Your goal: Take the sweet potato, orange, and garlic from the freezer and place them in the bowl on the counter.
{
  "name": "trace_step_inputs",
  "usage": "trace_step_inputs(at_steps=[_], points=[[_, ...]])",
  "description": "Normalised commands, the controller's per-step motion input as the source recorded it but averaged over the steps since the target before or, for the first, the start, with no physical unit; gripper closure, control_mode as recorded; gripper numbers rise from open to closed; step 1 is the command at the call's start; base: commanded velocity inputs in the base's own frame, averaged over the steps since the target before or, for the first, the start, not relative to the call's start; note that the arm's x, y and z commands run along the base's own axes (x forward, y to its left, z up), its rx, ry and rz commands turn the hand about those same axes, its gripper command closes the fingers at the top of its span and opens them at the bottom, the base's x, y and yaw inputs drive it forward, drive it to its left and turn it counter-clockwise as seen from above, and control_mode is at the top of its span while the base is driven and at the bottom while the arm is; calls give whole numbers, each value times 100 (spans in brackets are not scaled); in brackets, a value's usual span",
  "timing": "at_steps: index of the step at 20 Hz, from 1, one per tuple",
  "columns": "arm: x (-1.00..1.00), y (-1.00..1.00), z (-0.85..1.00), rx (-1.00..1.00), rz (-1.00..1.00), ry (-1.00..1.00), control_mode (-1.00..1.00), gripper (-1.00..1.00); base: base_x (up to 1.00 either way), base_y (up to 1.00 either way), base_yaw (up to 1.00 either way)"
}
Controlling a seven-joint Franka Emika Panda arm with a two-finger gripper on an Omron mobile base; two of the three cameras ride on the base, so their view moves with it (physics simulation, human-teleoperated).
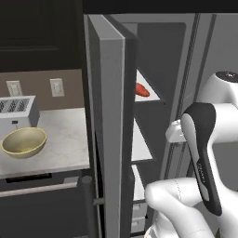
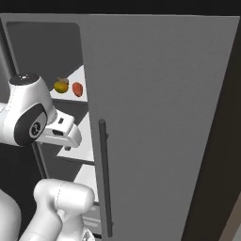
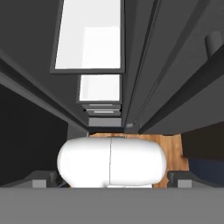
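The freezer [image 1: 153, 56] stands with its door [image 1: 109, 116] swung open to the left. On an upper white shelf [image 2: 75, 77] lie the reddish sweet potato [image 1: 142, 89] [image 2: 77, 89] and, to its left, the yellow-olive orange [image 2: 61, 86]. The garlic is hidden. The pale yellow bowl [image 1: 24, 142] rests on the marbled counter [image 1: 65, 135], left of the open door. My gripper [image 3: 112, 177] [image 2: 69, 143] hangs in front of the freezer, below the shelf with the food, pointing down. Its fingers [image 3: 43, 177] stand wide open with nothing between them.
A silver toaster [image 1: 16, 110] stands behind the bowl. The open freezer door stands between the shelves and the counter. The fridge's right door [image 2: 160, 117] is closed, its long handle [image 2: 103, 179] beside my hand. Lower white shelves [image 3: 89, 37] and grey drawers [image 3: 104, 112] lie below the gripper.
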Motion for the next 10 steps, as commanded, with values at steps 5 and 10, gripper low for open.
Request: trace_step_inputs(at_steps=[5,10], points=[[0,0,0,0,0,0,100,-100,1,54,-12],[0,0,0,0,0,0,100,-100,10,55,-12]])
